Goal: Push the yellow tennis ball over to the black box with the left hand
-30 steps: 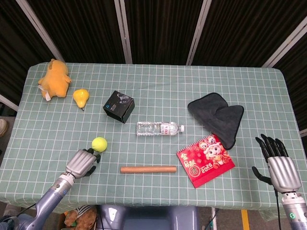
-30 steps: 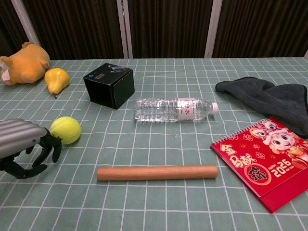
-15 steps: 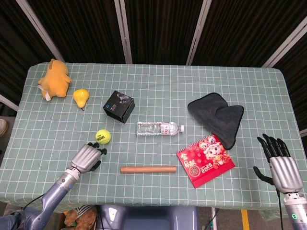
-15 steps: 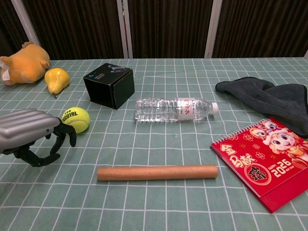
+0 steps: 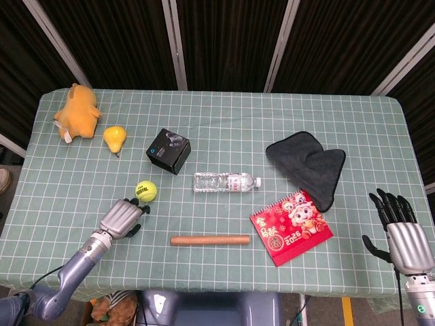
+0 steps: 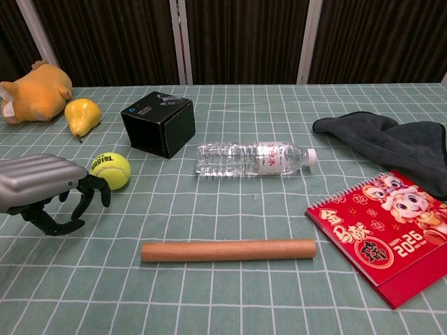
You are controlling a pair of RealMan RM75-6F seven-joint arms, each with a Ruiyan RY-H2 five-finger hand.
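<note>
The yellow tennis ball lies on the green checked cloth, a short way in front of the black box. My left hand is right behind the ball on the near-left side, its fingers curled down and its fingertips touching or almost touching the ball. It holds nothing. My right hand hovers at the table's near right corner with fingers spread, holding nothing; the chest view does not show it.
A wooden rod lies to the right of my left hand. A water bottle lies right of the box. A yellow pear and orange plush sit far left. A red calendar and dark cloth lie right.
My left hand has moved forward and slightly right, and the ball has rolled ahead of it toward the black box. The right hand has hardly moved in the head view.
</note>
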